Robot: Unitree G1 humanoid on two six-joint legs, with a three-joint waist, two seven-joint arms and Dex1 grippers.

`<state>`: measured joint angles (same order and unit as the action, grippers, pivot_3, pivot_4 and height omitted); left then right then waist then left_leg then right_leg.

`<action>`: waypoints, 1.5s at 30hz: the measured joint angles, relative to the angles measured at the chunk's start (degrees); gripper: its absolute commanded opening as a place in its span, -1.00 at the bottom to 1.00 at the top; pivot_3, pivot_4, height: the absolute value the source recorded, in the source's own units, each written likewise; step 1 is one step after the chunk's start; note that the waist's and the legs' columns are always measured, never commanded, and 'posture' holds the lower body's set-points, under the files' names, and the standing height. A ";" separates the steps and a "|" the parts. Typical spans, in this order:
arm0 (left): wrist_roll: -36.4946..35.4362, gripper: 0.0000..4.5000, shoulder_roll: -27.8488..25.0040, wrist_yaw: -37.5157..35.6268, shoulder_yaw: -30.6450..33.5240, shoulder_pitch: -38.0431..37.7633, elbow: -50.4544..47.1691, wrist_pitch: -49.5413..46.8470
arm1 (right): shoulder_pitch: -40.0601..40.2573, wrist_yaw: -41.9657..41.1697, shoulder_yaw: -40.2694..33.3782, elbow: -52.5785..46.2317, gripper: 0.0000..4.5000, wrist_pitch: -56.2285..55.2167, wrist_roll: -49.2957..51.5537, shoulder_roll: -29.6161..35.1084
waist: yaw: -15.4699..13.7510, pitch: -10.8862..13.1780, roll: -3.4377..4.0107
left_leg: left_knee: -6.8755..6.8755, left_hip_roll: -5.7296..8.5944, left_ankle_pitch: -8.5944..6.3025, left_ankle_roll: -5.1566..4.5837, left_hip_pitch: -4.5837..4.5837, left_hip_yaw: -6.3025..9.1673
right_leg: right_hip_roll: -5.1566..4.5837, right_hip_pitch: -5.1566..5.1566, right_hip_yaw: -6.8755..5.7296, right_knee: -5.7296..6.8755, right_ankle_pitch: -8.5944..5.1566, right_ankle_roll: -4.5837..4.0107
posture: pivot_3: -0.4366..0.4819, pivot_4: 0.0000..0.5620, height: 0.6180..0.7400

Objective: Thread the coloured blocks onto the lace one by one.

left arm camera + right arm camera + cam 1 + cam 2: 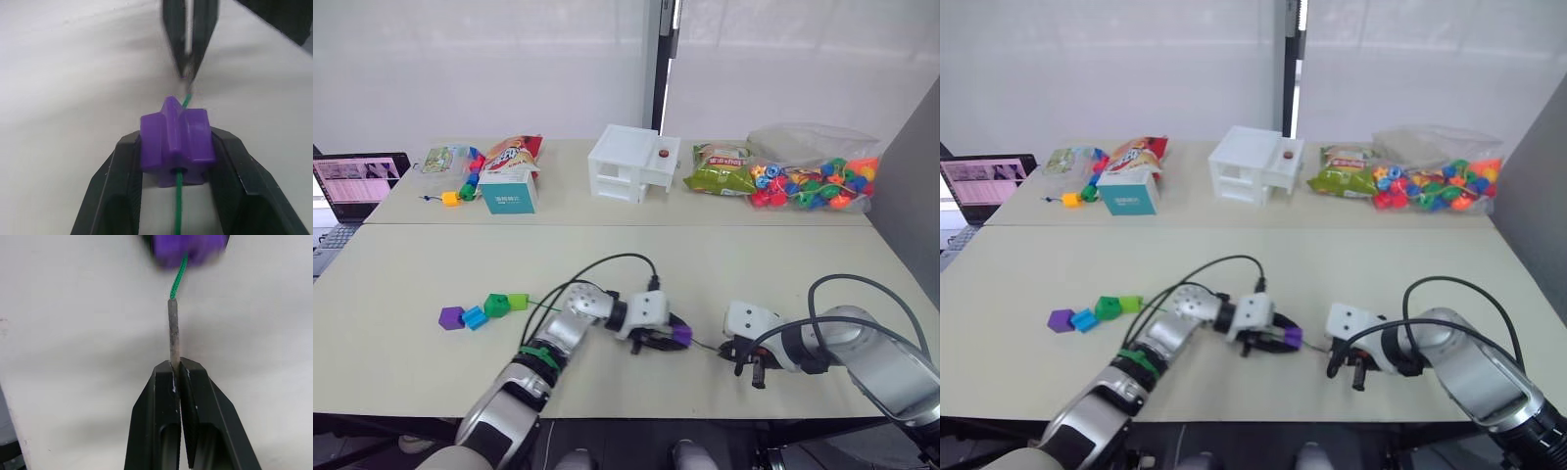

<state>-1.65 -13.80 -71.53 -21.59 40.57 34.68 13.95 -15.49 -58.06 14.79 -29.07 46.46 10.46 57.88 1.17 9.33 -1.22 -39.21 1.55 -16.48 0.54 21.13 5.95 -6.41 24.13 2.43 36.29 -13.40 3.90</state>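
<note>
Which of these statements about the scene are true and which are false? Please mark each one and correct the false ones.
1. The left pincer holds a purple block. True.
2. The lace already passes through that purple block. True: green cord shows on both sides of it.
3. The right pincer is open and holds nothing. False: it is shut on the lace's silvery tip.
4. Four blocks lie loose on the table, on the robot's left. True: purple, blue, dark green, light green.
5. The bag of round beads lies beside the loose blocks. False: it lies at the far right of the table.
</note>
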 measured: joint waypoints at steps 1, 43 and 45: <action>-0.46 -0.39 -1.38 -0.55 0.58 -0.03 -0.02 0.08 | -0.34 -0.22 0.05 0.17 -1.00 0.00 0.05 -0.08 | -0.07 0.00 0.00 | -0.01 0.01 0.00 0.00 0.01 0.00 | -0.01 0.00 0.00 0.00 0.00 0.00 | -0.05 -0.47 1.00; -4.02 0.98 -40.90 -16.99 15.08 2.02 1.67 -10.73 | -8.20 -3.39 4.71 7.13 -1.00 -4.54 -0.27 -6.59 | 1.18 0.04 -0.03 | 0.13 -0.16 -0.01 -0.01 0.04 0.02 | 0.13 0.21 -0.06 0.55 -0.01 -0.11 | -0.05 -0.47 1.00; -0.71 0.98 -40.01 -16.28 12.27 3.67 0.47 -10.31 | -8.16 -2.98 4.78 7.10 -1.00 -4.45 -0.26 -6.90 | 1.21 0.04 -0.03 | 0.13 -0.15 -0.01 -0.01 0.04 0.02 | 0.13 0.21 -0.06 0.54 -0.01 -0.11 | -0.05 -0.47 1.00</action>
<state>-2.36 -53.81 -87.80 -9.32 44.24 35.15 3.64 -23.64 -61.04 19.57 -21.97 42.01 10.20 50.98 2.39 9.37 -1.25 -39.07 1.40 -16.49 0.52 21.18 5.97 -6.28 24.34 2.37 36.83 -13.41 3.79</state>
